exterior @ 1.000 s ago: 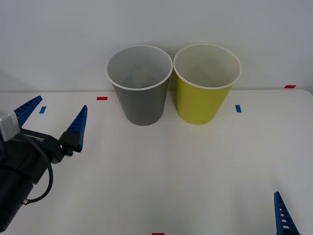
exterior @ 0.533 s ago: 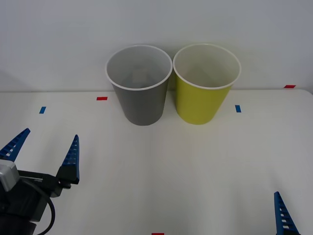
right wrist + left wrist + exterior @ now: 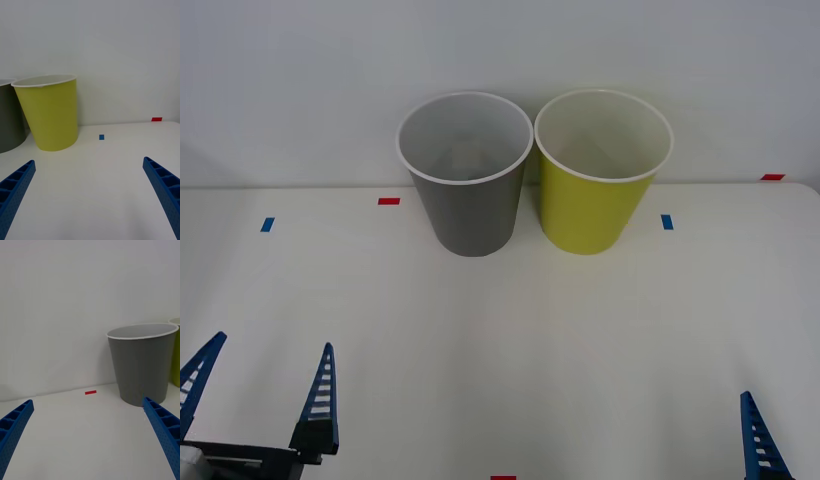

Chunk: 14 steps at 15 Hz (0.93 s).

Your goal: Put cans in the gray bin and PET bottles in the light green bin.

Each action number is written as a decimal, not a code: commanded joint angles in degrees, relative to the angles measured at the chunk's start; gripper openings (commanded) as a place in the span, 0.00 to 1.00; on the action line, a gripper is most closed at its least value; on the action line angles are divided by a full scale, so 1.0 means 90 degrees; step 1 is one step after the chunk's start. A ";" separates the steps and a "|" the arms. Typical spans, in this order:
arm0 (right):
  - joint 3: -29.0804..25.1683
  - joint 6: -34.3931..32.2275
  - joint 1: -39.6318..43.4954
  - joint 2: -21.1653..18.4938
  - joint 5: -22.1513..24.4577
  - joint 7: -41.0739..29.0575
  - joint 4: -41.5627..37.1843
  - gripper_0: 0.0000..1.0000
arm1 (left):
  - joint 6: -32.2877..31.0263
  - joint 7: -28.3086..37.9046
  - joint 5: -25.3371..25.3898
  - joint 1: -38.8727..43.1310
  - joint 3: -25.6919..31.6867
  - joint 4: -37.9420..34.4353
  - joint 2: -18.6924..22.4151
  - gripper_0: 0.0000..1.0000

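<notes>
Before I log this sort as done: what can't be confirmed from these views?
- Gray bin contents: the front view looks in at a slant; its front wall hides the bottom, and no can shows.
- Green bin bottom: hidden likewise; both wrist views sit only just above the rims.
- Right gripper: the front view's bottom edge cuts off all but one finger.
- Left gripper: its body is cut off there too.

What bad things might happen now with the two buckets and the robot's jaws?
1. The gray bin and the light green bin stand very close together, so something dropped near their rims might land in the wrong one.
2. Both bins are tall and tapered; a bump from an arm might tip one.
3. The left gripper and right gripper sit high near the table's front edge, jaws open, so any reach is long.
</notes>
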 commanded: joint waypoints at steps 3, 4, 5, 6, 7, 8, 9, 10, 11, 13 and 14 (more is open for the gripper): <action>0.0000 0.0000 0.0000 0.0000 0.0000 0.0000 0.0000 1.00 | -0.0970 0.0256 -0.0431 0.0654 -0.0211 0.0671 -0.0315 1.00; 0.0000 0.0000 0.0000 0.0000 0.0000 0.0000 0.0000 1.00 | -0.1087 0.0275 -0.0422 0.0703 -0.0270 0.0866 -0.0315 1.00; 0.0000 0.0000 0.0000 0.0000 0.0000 0.0000 0.0000 1.00 | -0.1175 0.0295 -0.0412 0.0712 -0.0299 0.1081 -0.0315 1.00; 0.0000 0.0000 0.0000 0.0000 0.0000 0.0000 0.0000 1.00 | -0.1409 0.0324 -0.0382 0.0722 -0.0319 0.1286 -0.0325 1.00; 0.0000 0.0000 0.0000 0.0000 0.0000 0.0000 0.0000 1.00 | -0.1546 0.0334 -0.0392 0.0810 -0.0338 0.1325 -0.0325 1.00; 0.0000 0.0000 0.0000 0.0000 0.0000 0.0000 0.0000 1.00 | -0.1673 0.0344 -0.0441 0.0937 -0.0367 0.1325 -0.0325 1.00; 0.0000 0.0000 0.0000 0.0000 0.0000 0.0000 0.0000 1.00 | -0.1820 0.0334 -0.0568 0.1064 -0.0426 0.1315 -0.0325 1.00; 0.0000 0.0000 0.0000 0.0000 0.0000 0.0000 0.0000 1.00 | -0.1859 0.0344 -0.0636 0.1103 -0.0445 0.1315 -0.0345 1.00; 0.0000 0.0000 0.0000 0.0000 0.0000 0.0000 0.0000 1.00 | -0.1868 0.0334 -0.0636 0.1123 -0.0445 0.1325 -0.0364 1.00; 0.0000 0.0000 0.0000 0.0000 0.0000 0.0000 0.0000 1.00 | -0.1878 0.0324 -0.0636 0.1142 -0.0445 0.1325 -0.0374 1.00; 0.0000 0.0000 0.0000 0.0000 0.0000 0.0000 0.0000 1.00 | -0.1878 0.0324 -0.0636 0.1142 -0.0445 0.1325 -0.0374 1.00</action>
